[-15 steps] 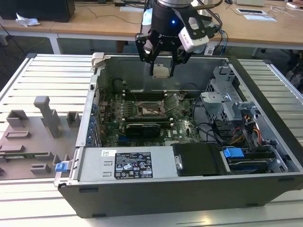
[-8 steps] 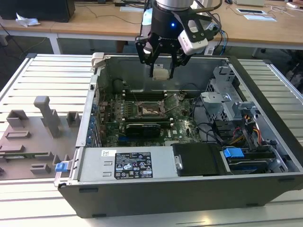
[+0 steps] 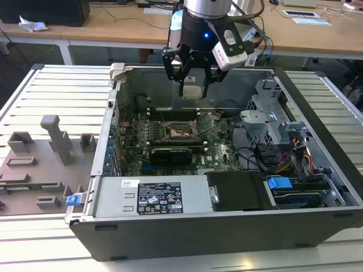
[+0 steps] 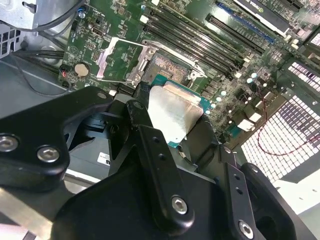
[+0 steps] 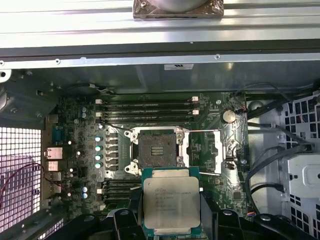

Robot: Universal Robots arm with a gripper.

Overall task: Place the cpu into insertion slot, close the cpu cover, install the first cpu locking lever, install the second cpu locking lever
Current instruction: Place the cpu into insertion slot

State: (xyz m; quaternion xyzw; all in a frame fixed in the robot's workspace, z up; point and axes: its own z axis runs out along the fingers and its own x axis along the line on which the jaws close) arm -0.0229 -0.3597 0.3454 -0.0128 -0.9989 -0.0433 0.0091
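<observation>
A big slatted counter (image 3: 57, 96) holds an open computer box (image 3: 227, 226). Over the box hangs the robot arm (image 3: 207, 22). On the floor of the box lies the green board (image 3: 221, 153). In the middle of the board sits the square socket (image 5: 156, 150), open and bare. Its thin metal cover (image 4: 141, 64) is flipped up beside it, out of the way.

The smallest thing is the chip (image 5: 171, 202). The jaws are clenched on it, one on each of two opposite edges. It hangs in the air above the board, clear of the socket and not in it yet.

The chip looks light, thin and stiff, so it should not bend or sag. It is likely easy to hurt, though (its underside must meet the tiny contacts in the socket). So the edges are the safe place to hold it, as the jaws do now. Its smooth metal top could be slippery.

It lies flat, with the dull silver top up. It is nearly square, so it has hardly any long side. In the first wrist view its edges run in line with the socket's edges.
</observation>
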